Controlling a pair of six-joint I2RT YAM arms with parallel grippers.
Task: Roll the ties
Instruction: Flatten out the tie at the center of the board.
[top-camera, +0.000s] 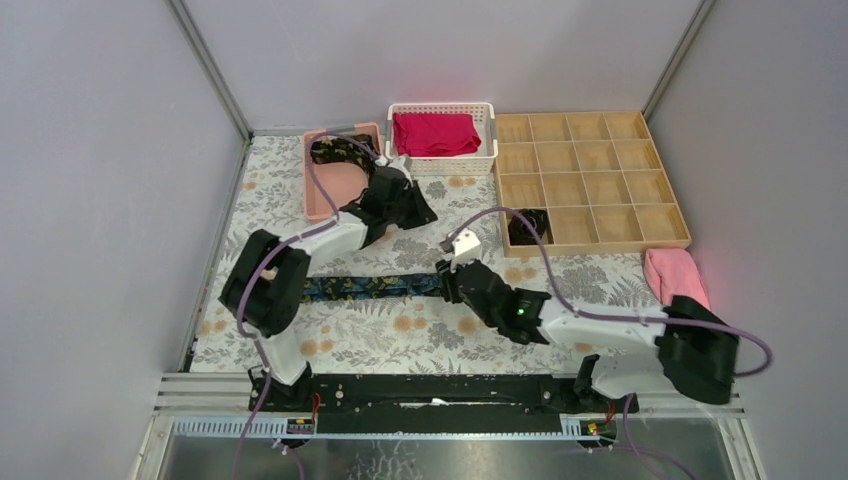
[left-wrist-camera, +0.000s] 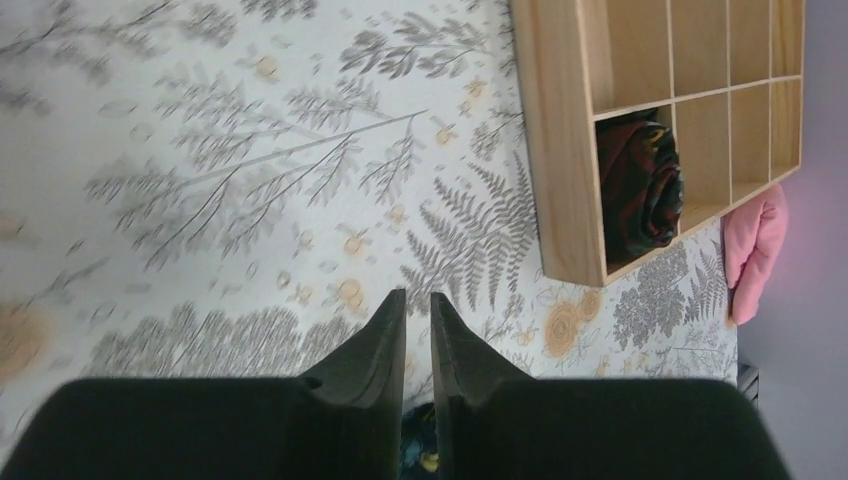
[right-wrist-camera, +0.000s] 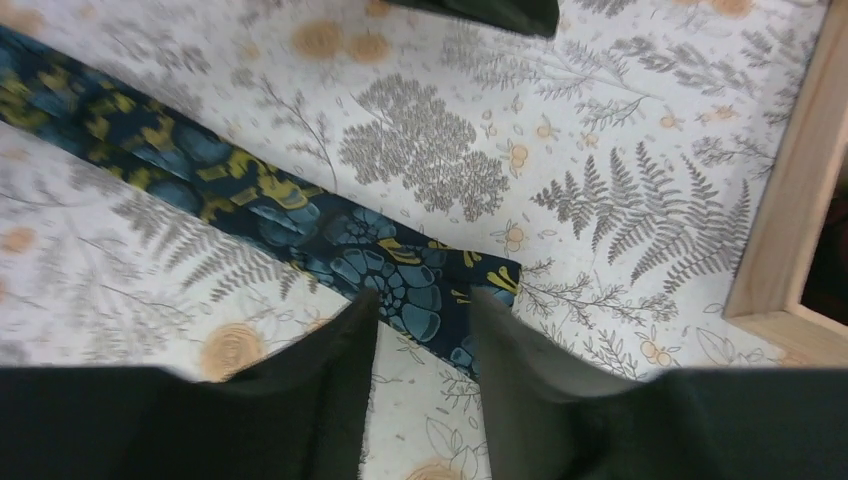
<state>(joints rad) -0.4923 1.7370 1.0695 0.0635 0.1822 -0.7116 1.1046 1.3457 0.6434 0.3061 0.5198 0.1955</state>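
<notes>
Tie (top-camera: 370, 288) flat, centre of frame; right pincer (right-wrist-camera: 422, 300) apart, straddling its right end; left pincer (left-wrist-camera: 417, 296) nearly together, idle near the pink bin (top-camera: 335, 187). Risk: a shallow close pinches only the tip's edge; cloth slips, roll starts crooked.

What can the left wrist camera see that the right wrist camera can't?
Only the left wrist view: a rolled tie tucked in one compartment of the wooden tray, and a pink towel beside it. Only the right wrist view: a flat blue-and-yellow tie stretched across the table, its end between the right gripper's open fingers. Both: the flowery tablecloth, part of the wooden tray, and each camera's own gripper.
</notes>
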